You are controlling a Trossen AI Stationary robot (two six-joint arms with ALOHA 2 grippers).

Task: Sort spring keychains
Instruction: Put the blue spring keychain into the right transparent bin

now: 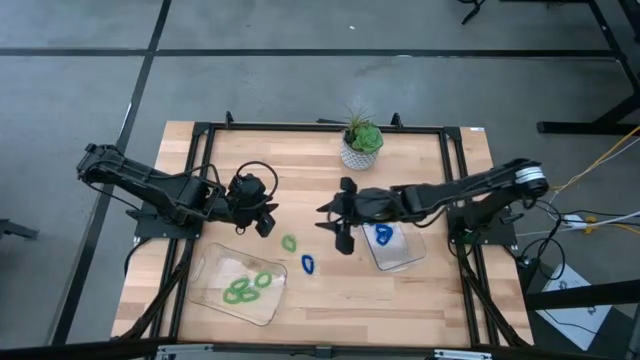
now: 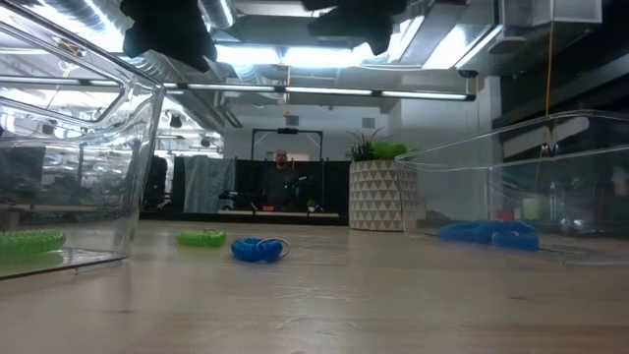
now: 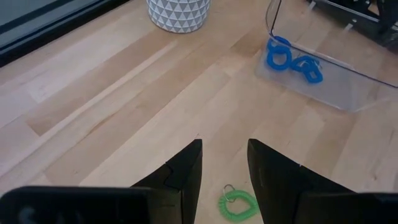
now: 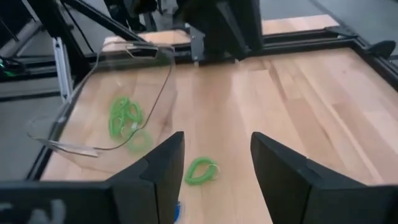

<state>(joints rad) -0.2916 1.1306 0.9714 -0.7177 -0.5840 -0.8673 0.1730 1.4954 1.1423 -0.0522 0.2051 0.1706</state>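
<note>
Two spring keychains lie loose on the wooden table between the trays, one light green (image 1: 289, 243) and one blue (image 1: 308, 264). More green ones (image 1: 245, 288) lie in the clear tray (image 1: 215, 262) at the near left, and blue ones (image 1: 384, 235) lie in the clear tray (image 1: 405, 262) at the right. My left gripper (image 1: 267, 223) hangs open above the table, just left of the loose green keychain (image 3: 237, 204). My right gripper (image 1: 334, 228) is open too, raised over the table, pointing left toward the same green keychain (image 4: 200, 171).
A green potted plant (image 1: 361, 145) in a white patterned pot stands at the far edge, behind the right gripper. A black metal frame (image 1: 200, 135) runs round the table. In the low view a person (image 2: 282, 175) shows far off in the room behind.
</note>
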